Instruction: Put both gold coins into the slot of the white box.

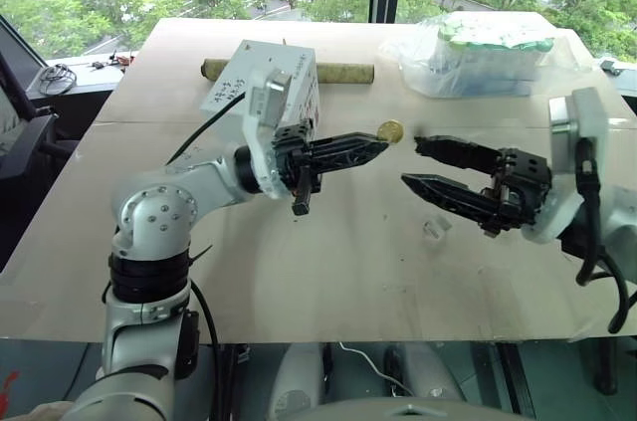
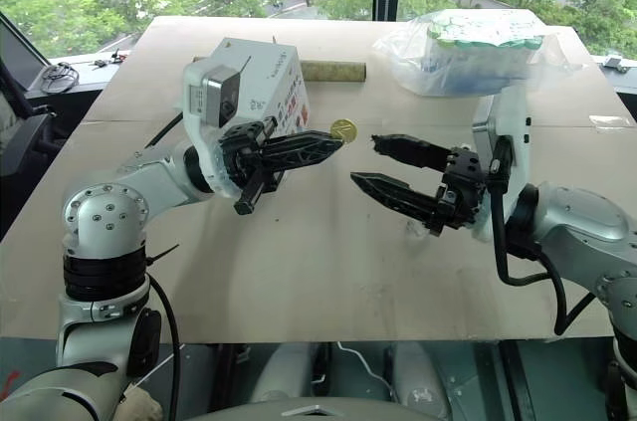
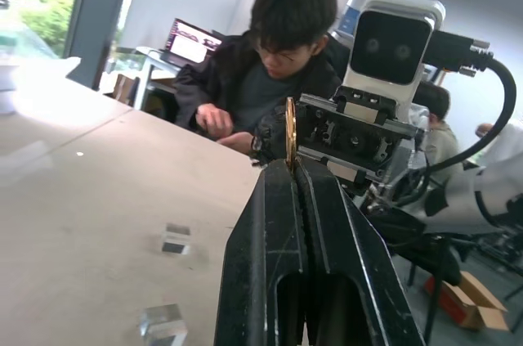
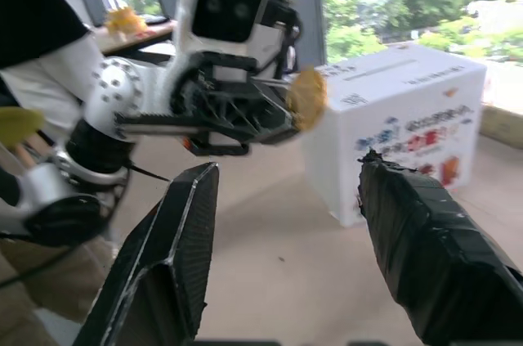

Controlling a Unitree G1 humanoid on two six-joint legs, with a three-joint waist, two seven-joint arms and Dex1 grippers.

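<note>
Behind my arms on the table (image 1: 328,272) stand the white box (image 1: 261,78), a brown cardboard tube (image 1: 343,72) and a bagged pack of containers (image 1: 483,51). One gold coin (image 1: 390,131) visible, pinched edgewise at my left gripper (image 1: 376,145) tips, held above the table. My right gripper (image 1: 418,164) stands apart, just beside the coin. Two clear plastic pieces (image 3: 167,280) lie below.

Dark handwriting runs along the top face of the white box (image 2: 261,73) near the counter's (image 2: 318,272) far edge, and coloured print marks its side, but none of it can be made out. No other text, label or number in the scene is legible.
</note>
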